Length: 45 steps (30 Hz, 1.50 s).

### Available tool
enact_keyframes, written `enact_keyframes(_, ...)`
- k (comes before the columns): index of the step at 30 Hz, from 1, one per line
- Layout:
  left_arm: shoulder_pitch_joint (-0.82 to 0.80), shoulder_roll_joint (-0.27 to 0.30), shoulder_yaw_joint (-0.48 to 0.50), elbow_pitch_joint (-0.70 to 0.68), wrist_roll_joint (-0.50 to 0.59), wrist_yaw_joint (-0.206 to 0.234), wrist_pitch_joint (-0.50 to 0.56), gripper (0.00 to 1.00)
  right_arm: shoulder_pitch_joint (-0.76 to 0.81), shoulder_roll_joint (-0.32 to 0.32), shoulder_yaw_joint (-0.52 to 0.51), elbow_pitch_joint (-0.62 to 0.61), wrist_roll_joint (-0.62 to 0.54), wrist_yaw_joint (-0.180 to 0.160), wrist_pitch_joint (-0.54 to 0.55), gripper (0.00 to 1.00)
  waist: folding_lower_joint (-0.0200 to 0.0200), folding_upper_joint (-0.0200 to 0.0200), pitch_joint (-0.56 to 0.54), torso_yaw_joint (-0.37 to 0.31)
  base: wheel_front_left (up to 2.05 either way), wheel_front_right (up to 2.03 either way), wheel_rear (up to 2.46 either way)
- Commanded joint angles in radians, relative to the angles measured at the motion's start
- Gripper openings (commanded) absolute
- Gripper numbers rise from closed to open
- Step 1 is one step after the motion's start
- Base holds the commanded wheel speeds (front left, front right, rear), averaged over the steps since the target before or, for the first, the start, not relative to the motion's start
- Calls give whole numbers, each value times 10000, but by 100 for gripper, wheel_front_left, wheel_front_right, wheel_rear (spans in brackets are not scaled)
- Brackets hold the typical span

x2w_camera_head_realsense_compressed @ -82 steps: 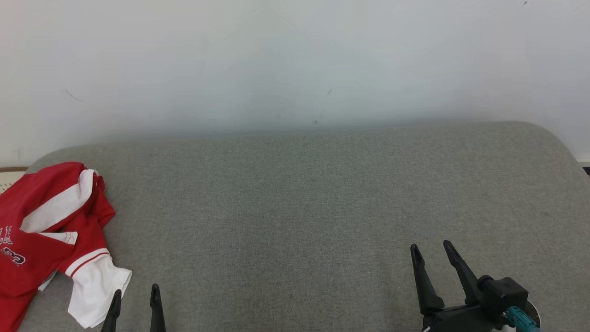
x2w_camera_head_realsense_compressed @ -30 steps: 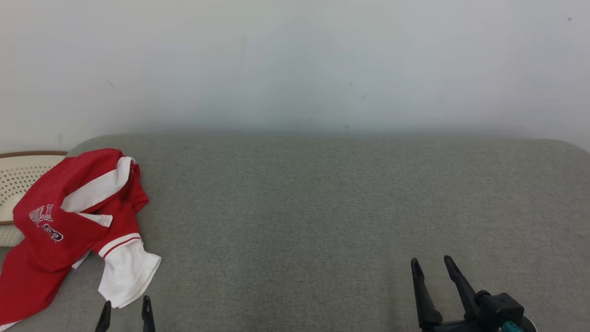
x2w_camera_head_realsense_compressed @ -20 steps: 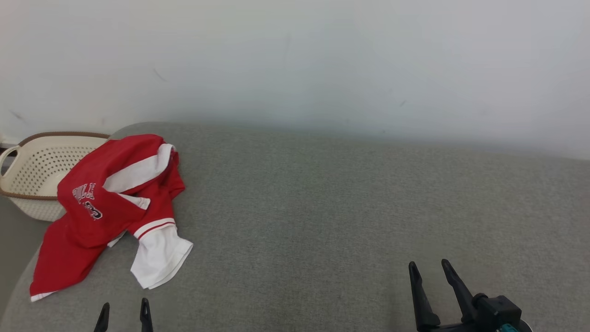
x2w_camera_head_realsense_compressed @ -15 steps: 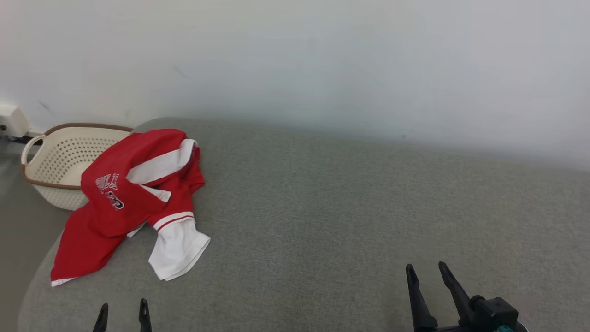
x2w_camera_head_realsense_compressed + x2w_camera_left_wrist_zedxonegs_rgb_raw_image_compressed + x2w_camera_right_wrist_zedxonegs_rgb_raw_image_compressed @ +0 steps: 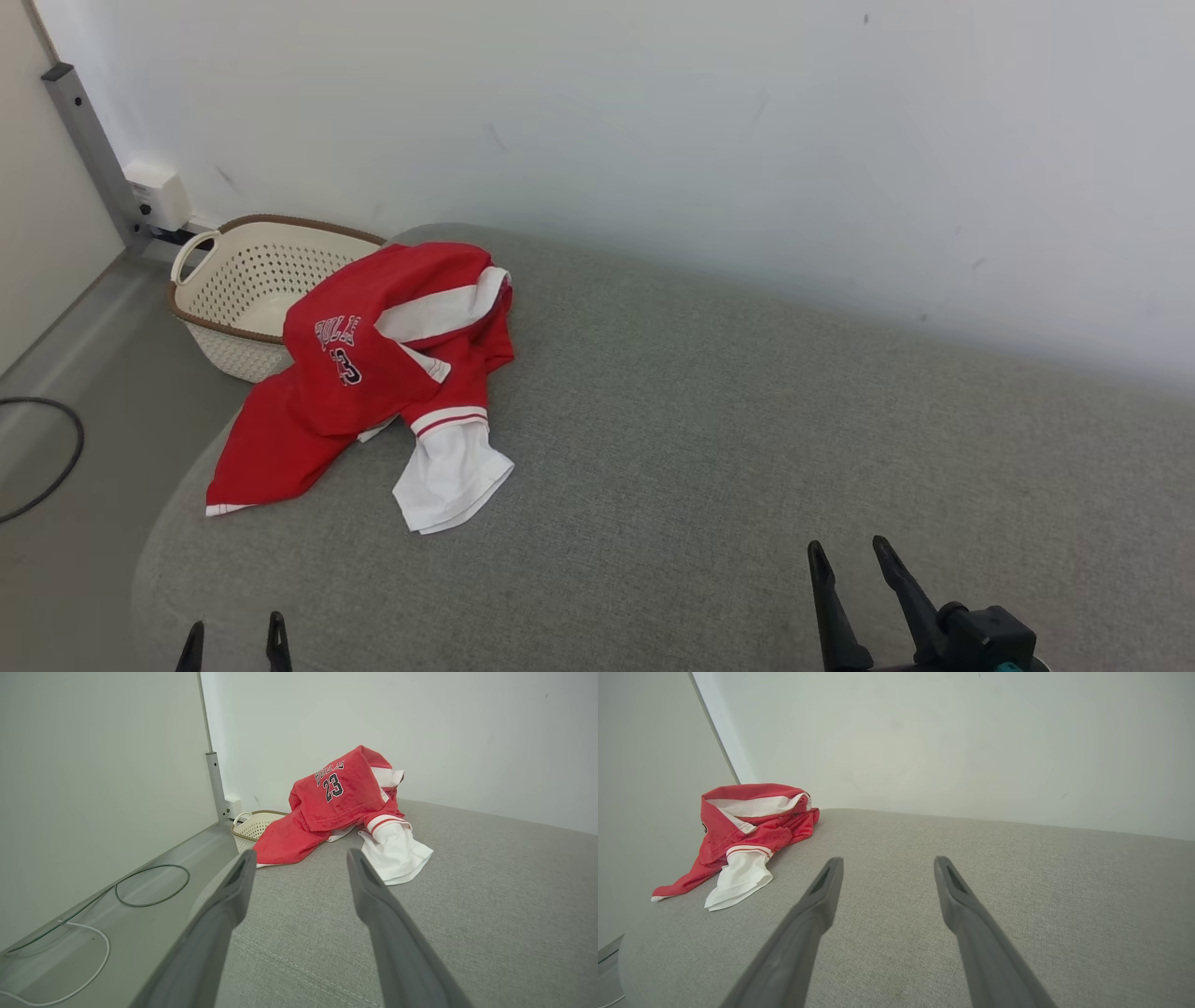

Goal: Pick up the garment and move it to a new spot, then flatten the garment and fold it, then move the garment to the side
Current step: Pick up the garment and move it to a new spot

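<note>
Jersey at the far left, operator: your crumpled red-and-white sports jersey (image 5: pixel 369 373), number 23 on the chest, lies bunched on the left end of the long grey fabric cushion (image 5: pixel 747 448). One white sleeve splays out toward you. A red hem trails toward the cushion's rounded left edge.

Behind it stands a cream perforated plastic basket (image 5: pixel 233 280) with a brown rim, close to the white wall (image 5: pixel 653 121). In the head view the jersey overlaps that basket, but you cannot tell whether the two touch.

Your left gripper (image 5: pixel 233 623) peeks in at the bottom left, just the fingertips. Its wrist view has both dark fingers spread wide with nothing between them, aimed toward the jersey and well short of it.

Your right gripper (image 5: pixel 850 548) sits at the lower right, its fingers likewise parted and empty. It hangs over bare grey fabric, well apart from the jersey.

Off the cushion's left end, a thin black cable (image 5: pixel 56 457) loops across the grey floor (image 5: pixel 65 560).
</note>
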Motion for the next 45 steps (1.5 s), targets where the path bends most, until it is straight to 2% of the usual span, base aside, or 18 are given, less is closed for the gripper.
enact_keyframes(1, 132, 37, 8, 26, -2, -18, -29, 100, 46, 23, 43, 19, 90, 8, -28, 100, 0, 0, -49, 237, 0, 0, 0)
enact_keyframes(16, 108, 12, 109, -132, -142, 86, -29, 100, -317, -20, 362, 165, 266, 8, -29, 100, 0, 0, 51, 335, 0, 0, 0)
enact_keyframes(22, -440, 159, -91, 55, -254, -280, -29, 100, -134, -9, 257, 102, 242, 8, -28, 100, 0, 0, -31, 223, 0, 0, 0)
enact_keyframes(30, -1850, 516, -101, 213, -690, -874, -29, 100, -236, -4, 405, 91, 271, 8, -28, 100, 0, 0, 100, -322, 0, 0, 0)
enact_keyframes(39, -4027, 1357, -269, 677, -691, -1565, 579, 100, -500, -100, 522, 156, 322, 8, -29, 100, 0, 0, 446, -1206, 0, 0, 0)
enact_keyframes(45, -5268, 1798, -135, 1210, -1222, -1915, 1140, 100, -666, -141, 489, 150, 373, 8, -30, 100, 0, 0, 741, -1886, 0, 0, 0)
